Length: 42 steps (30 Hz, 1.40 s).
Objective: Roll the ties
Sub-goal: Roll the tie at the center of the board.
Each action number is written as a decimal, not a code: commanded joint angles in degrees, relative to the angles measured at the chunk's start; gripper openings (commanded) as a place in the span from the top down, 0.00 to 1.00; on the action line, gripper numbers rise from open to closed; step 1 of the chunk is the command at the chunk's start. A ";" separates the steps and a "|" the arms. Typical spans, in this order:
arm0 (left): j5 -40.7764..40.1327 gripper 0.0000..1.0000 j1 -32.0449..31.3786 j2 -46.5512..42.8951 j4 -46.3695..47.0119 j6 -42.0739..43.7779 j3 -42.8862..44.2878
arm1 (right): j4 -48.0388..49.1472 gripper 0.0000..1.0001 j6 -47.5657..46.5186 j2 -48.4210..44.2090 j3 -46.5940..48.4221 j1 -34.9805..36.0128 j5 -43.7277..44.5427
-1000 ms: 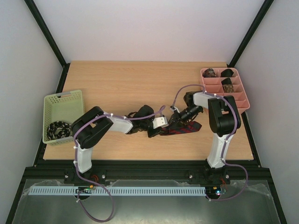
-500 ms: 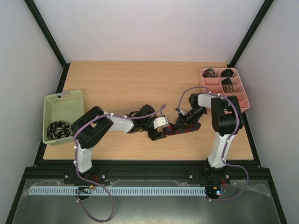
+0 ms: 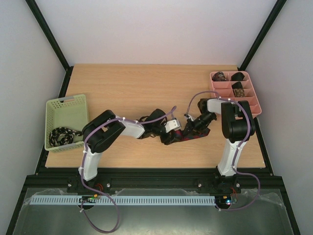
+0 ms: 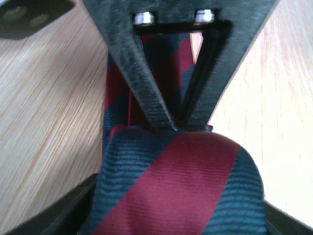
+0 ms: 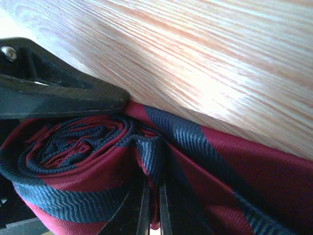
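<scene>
At the middle of the wooden tabletop (image 3: 127, 88), the left jaws have opened out and slid rightwards. They now stand spread on either side of the coil of the dark red, navy-striped fabric necktie (image 4: 181, 186), whose loose tail on the tabletop looks shorter than a second ago. The right jaws, a little apart then, are now pressed together on the fold beside the coil, so I judge the roll nearly wound and the left side ready to take it over.

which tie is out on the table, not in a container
The dark red, navy-striped tie, only partly coiled; the others sit in the pink tray or the green basket.
</scene>
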 commanded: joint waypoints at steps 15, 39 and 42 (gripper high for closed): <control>-10.59 0.75 -0.73 -2.83 -8.81 13.48 -8.76 | -12.16 0.45 -5.72 -3.25 7.31 -0.81 -10.83; -1.04 0.33 0.82 -5.48 -9.09 9.41 -4.38 | 3.30 0.99 -3.42 -0.75 -1.63 1.64 13.18; 2.34 0.27 0.81 -6.26 -7.55 7.76 -3.19 | 4.98 0.99 -3.83 -1.31 -2.09 1.40 16.91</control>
